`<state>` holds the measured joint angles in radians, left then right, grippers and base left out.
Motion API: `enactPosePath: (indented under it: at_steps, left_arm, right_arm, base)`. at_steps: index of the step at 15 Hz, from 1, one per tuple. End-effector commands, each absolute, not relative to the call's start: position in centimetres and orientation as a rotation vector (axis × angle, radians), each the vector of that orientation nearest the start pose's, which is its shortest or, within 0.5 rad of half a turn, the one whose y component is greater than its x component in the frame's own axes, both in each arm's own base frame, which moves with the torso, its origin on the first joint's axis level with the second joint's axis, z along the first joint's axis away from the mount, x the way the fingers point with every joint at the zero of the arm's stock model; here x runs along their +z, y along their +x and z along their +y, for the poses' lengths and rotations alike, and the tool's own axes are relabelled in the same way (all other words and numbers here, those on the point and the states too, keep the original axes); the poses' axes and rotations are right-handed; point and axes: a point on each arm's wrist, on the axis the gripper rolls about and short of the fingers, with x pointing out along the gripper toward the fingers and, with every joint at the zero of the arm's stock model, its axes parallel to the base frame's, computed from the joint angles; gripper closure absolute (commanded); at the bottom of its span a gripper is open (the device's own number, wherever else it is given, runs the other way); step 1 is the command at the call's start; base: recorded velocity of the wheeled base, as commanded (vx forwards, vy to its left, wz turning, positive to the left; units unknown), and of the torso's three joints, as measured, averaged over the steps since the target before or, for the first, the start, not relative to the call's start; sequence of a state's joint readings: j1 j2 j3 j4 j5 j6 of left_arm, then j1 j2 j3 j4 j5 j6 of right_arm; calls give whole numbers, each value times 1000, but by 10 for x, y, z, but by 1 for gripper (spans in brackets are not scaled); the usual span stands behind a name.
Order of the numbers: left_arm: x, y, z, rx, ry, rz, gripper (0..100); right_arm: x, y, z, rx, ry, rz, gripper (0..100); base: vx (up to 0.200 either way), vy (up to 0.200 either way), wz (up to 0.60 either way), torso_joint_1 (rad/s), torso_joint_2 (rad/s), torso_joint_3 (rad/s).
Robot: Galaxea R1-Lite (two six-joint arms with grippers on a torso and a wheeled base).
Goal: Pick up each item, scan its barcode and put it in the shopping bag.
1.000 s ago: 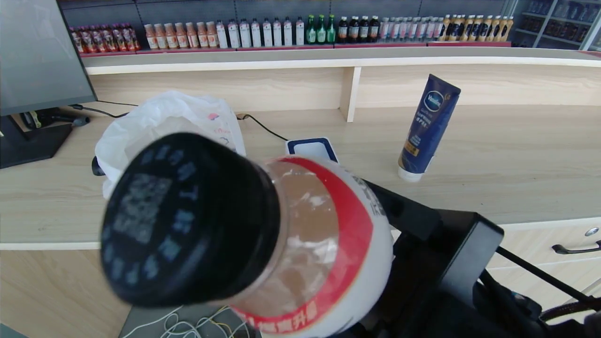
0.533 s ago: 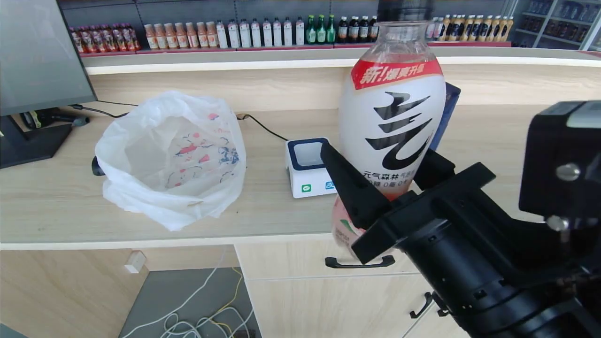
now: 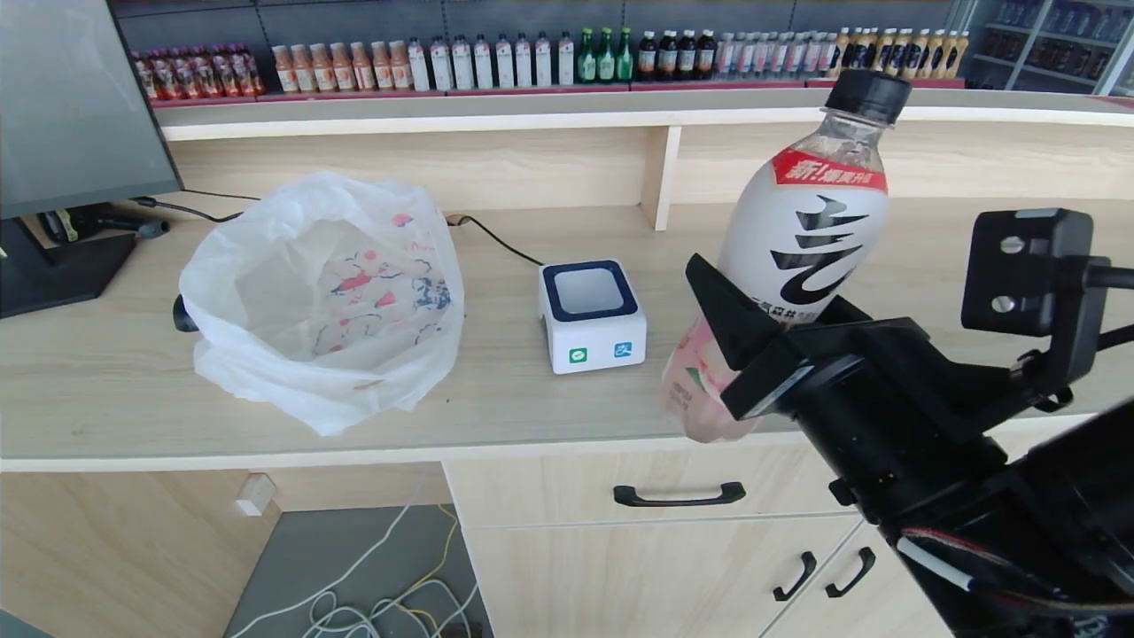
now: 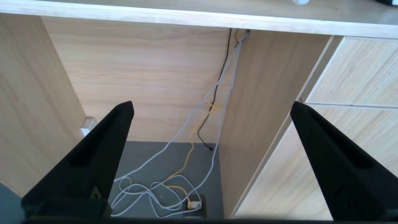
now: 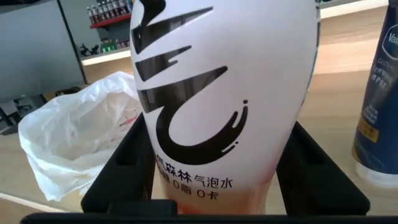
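Light wood counter [image 3: 496,408], with a shelf [image 3: 532,62] of drinks along the back wall and a dark monitor [image 3: 71,97] at its far left end.

Right side: your right gripper [image 3: 766,292] is raised at the counter's front edge. It is pinching the bottle [image 3: 815,221] low on the body, with one finger on each side of the white label. The bottle is off the counter, black cap up, and leans a little away from the shopping bag. The wrist camera confirms this: both fingers are pressed against the bottle's flanks.

- The scanner [image 3: 591,315] sits on the counter just left of the right gripper, window facing up, apart from the bottle.
- The shopping bag [image 3: 319,292] is further left, beyond the scanner. It is white plastic, with its mouth open upward.
- A dark blue tube [image 5: 376,112] stands on the counter beyond the right gripper, near the bottle. You cannot tell whether the two touch.

Left side: your left gripper [image 4: 212,109] hangs just above counter level with its fingers spread wide and nothing between them. Ahead of it is the open recess under the counter, where loose cables [image 4: 180,180] lie on the grey floor.
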<state>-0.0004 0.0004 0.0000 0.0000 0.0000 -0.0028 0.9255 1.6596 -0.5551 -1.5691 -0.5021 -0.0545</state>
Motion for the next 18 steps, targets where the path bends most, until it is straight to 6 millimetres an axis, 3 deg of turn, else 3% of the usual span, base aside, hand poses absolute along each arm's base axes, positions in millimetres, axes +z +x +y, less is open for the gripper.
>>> enactPosePath:
  at_steps: [1, 7, 11, 18]
  left_arm:
    - [75, -23, 0, 0, -3, 0, 0]
    - [75, -23, 0, 0, -5, 0, 0]
    - [75, -23, 0, 0, -6, 0, 0]
    - [75, -23, 0, 0, -6, 0, 0]
  right_arm:
    - [227, 174, 198, 371, 262, -386, 100]
    - [248, 168, 190, 362, 306, -454, 100]
    - [250, 167, 188, 360, 311, -461, 100]
    - [254, 164, 185, 380, 315, -476, 100]
  base:
    - [0, 0, 0, 0, 0, 0]
    - [0, 0, 0, 0, 0, 0]
    - [0, 0, 0, 0, 0, 0]
    - [0, 200, 0, 3, 0, 0]
